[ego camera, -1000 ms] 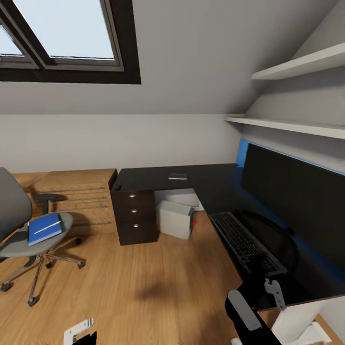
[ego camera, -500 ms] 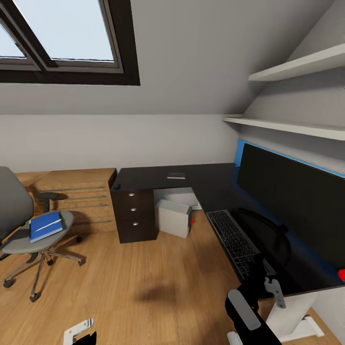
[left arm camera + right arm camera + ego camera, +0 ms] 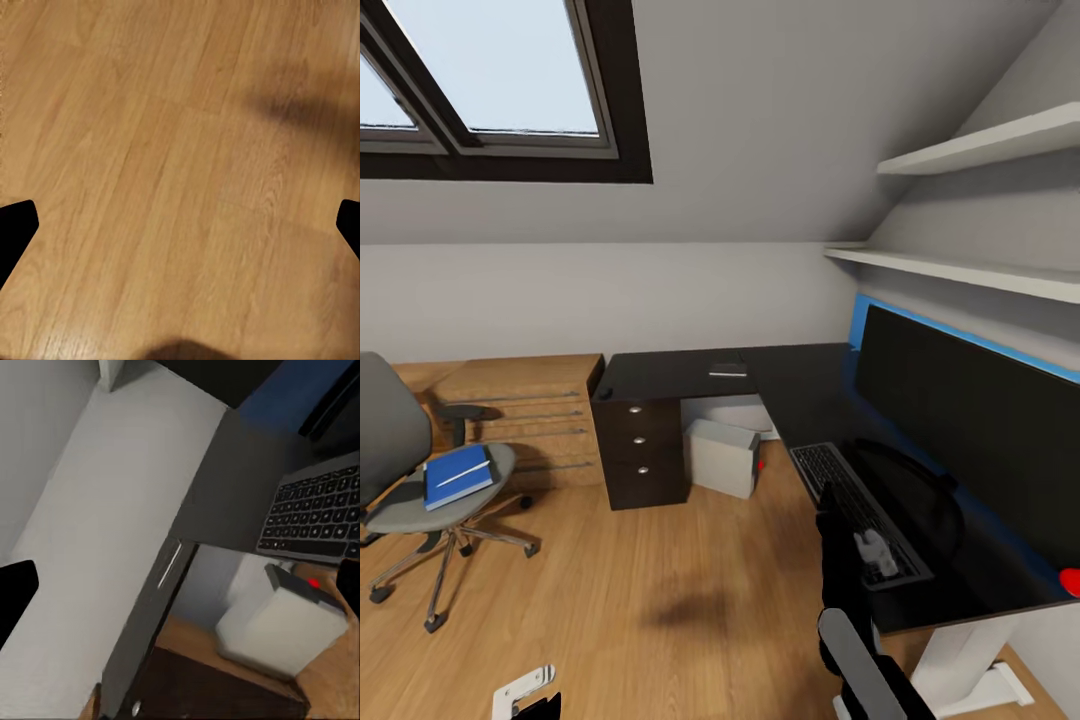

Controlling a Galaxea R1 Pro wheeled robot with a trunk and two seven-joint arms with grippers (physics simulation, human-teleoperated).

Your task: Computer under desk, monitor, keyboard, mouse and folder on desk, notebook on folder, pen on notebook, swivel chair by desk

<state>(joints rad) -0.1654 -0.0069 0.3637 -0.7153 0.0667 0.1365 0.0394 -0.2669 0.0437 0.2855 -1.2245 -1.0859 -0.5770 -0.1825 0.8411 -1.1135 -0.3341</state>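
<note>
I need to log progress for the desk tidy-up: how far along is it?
Done: wide black monitor and slim grey keyboard sit together on the glossy black desk; light-grey computer tower stands beneath it.
In hand: right gripper hovers at the keyboard.
Left: blue folder lies on the grey swivel chair.

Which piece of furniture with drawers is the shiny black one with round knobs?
The desk by the computer. The wooden dresser left of it has long bar handles.

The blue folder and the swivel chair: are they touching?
Touching. The head view shows the folder lying flat on the swivel chair seat.
</note>
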